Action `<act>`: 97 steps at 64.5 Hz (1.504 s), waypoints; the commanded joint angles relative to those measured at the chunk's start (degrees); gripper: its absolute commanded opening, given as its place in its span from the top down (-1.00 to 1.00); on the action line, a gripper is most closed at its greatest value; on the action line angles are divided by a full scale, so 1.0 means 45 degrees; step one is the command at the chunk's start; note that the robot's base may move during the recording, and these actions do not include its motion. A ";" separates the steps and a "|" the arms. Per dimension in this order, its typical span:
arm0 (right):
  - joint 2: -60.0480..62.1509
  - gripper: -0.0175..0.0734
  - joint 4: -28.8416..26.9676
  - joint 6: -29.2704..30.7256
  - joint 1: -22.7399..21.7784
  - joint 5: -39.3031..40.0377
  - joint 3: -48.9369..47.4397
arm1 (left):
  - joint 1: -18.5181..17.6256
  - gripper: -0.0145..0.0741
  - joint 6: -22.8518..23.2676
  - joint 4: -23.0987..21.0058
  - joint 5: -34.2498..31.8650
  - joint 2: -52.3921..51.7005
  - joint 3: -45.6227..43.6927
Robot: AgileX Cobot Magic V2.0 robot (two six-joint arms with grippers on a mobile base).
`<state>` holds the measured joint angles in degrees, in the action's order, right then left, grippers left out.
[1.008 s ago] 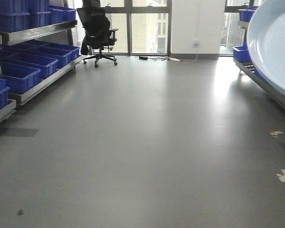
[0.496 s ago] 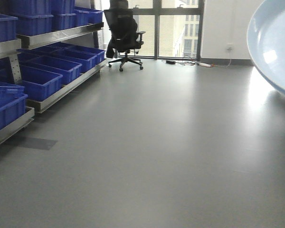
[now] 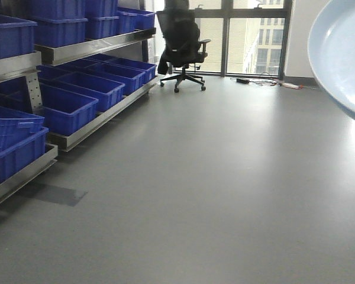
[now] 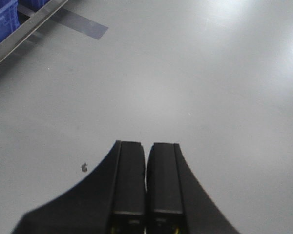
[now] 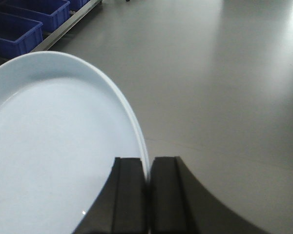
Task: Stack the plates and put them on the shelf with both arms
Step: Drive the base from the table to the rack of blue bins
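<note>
Where the plate (image 5: pixel 53 146) is sitting: it is hanging in the air above the floor (image 5: pixel 224 83), with its edge gripped by the right gripper (image 5: pixel 148 168); in the front view it is filling the upper right corner (image 3: pixel 343 53).
Look of the plate: it is showing as large, round and shallow, in a very pale blue-white, and its surface is shining a little. A low raised rim is running around it as a lighter line. Only one rim is showing, so I cannot tell if a second plate is lying under it.
Tilt of the plate: in the front view it is standing steeply tilted, with the hollow face turning toward the camera.
Right fingers: they are clamping on the plate rim, which is passing through the thin gap between them.
Left gripper (image 4: pixel 146 151): it is pointing down at the bare floor; the two fingers are pressing together and are holding nothing.
Floor: grey and smooth, it is reflecting the window light; a small dark speck (image 4: pixel 83 167) is lying just left of the left gripper, and a darker rectangular patch (image 3: pixel 53 194) is lying by the rack.
Rack (image 3: pixel 94 47): this metal shelving is running along the left side and is carrying rows of blue bins (image 3: pixel 71 106).
Background: a black office chair (image 3: pixel 183 44) is standing before tall windows (image 3: pixel 248 35), well apart from the plate.
</note>
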<state>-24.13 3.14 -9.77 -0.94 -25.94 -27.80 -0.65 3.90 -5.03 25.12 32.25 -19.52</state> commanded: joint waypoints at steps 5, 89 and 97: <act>-0.0056 0.55 0.0096 0.0026 -0.0073 0.1264 -0.0408 | -0.0053 0.48 0.0088 -0.0117 -0.0912 0.0059 -0.0371; -0.0056 0.55 0.0096 0.0026 -0.0073 0.1264 -0.0408 | -0.0602 0.48 0.0088 -0.0117 -0.0912 0.0059 -0.0371; -0.0056 0.55 0.0096 0.0026 -0.0073 0.1264 -0.0408 | -0.0602 0.48 0.0088 -0.0117 -0.0912 0.0059 -0.0371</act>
<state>-24.13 3.14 -9.77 -0.94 -25.94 -27.80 -2.92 3.90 -5.03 25.12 32.25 -19.52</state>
